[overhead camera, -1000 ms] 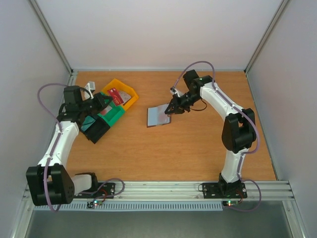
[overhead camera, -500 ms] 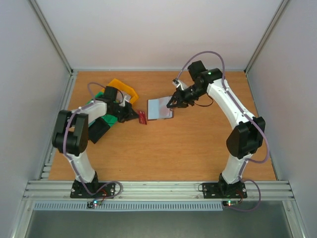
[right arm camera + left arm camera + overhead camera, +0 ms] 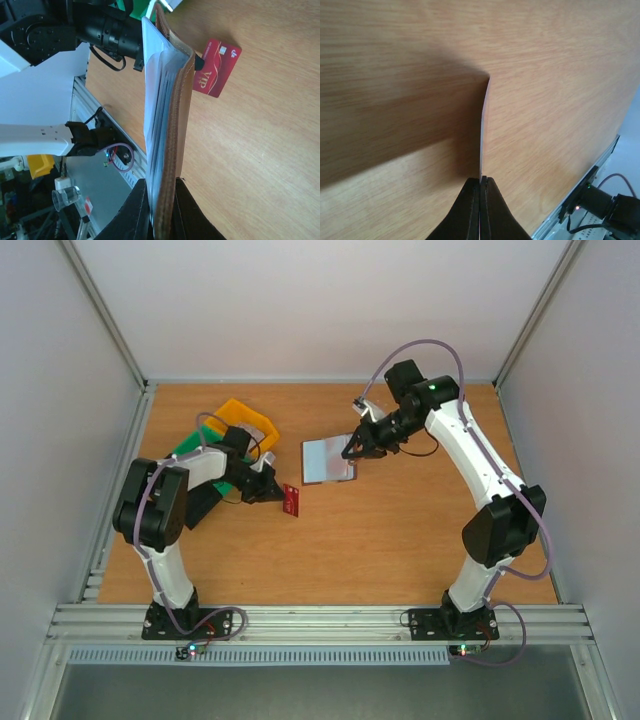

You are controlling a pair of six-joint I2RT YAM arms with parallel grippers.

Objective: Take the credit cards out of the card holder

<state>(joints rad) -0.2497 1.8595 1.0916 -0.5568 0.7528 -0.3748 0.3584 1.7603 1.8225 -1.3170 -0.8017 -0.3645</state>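
One red credit card [image 3: 292, 500] sits pinched edge-on in the left gripper [image 3: 278, 493], jaws squeezed together on it, low over the table [image 3: 400, 540]. Across from it, the right gripper [image 3: 353, 449] is clamped on the card holder [image 3: 326, 460], near the card, pale inside facing up.
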